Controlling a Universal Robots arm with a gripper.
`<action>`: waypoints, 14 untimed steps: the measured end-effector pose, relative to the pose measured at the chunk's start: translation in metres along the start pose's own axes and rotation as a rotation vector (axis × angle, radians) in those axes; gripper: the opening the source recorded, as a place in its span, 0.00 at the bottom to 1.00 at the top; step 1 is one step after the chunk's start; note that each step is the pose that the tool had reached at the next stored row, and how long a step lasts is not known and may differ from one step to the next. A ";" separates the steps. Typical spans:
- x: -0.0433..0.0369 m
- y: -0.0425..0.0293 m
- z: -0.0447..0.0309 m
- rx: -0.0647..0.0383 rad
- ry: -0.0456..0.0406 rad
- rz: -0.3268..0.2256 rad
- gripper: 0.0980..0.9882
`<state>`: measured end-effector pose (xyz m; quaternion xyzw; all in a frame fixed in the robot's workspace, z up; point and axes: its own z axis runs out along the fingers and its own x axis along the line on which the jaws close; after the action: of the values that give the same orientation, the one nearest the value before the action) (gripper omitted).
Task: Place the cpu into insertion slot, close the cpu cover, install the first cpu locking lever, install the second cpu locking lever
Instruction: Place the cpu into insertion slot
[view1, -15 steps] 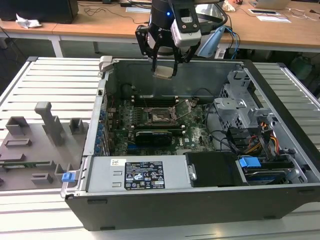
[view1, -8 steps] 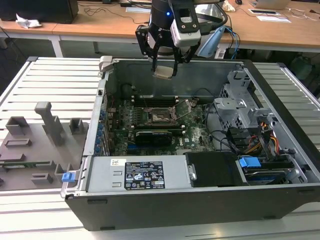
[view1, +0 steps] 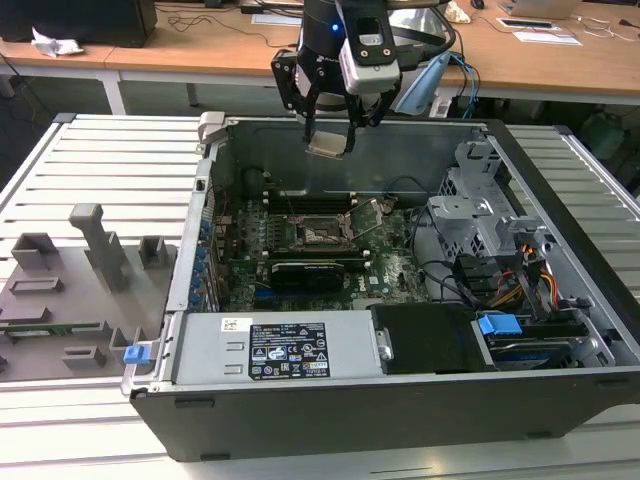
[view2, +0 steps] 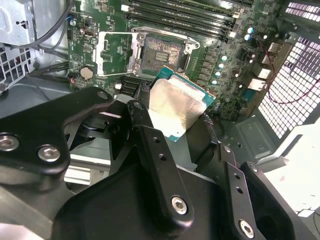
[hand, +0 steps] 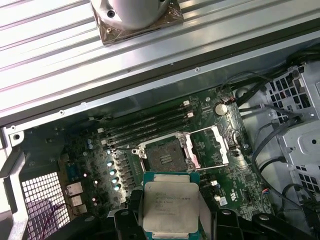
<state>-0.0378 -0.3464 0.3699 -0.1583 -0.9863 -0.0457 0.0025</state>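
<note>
- Gripper (view1: 330, 132) pinches the cpu (view1: 328, 146), upper middle of the exterior view.
- The insertion slot (view1: 322, 233) lies bare, mid-frame below.
- The cpu cover (hand: 222, 145) is flipped open.

Pincer (view1: 331, 130) gripping cpu (view1: 328, 146), above open computer case (view1: 350, 425), insertion slot (view1: 322, 236) uncovered

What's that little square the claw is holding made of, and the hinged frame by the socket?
The cpu: likely a metal lid, pale silver with a dull sheen, on a green base. The cpu cover: thin bare metal, perhaps steel, glinting.
</note>
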 end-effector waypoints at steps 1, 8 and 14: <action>0.0000 0.0000 0.0000 0.000 -0.0002 0.003 0.49; 0.0000 0.0000 0.0000 0.000 -0.0021 0.023 0.49; 0.0000 0.0000 0.0001 -0.001 -0.0033 0.036 0.49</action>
<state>-0.0378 -0.3464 0.3698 -0.1761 -0.9833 -0.0457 0.0017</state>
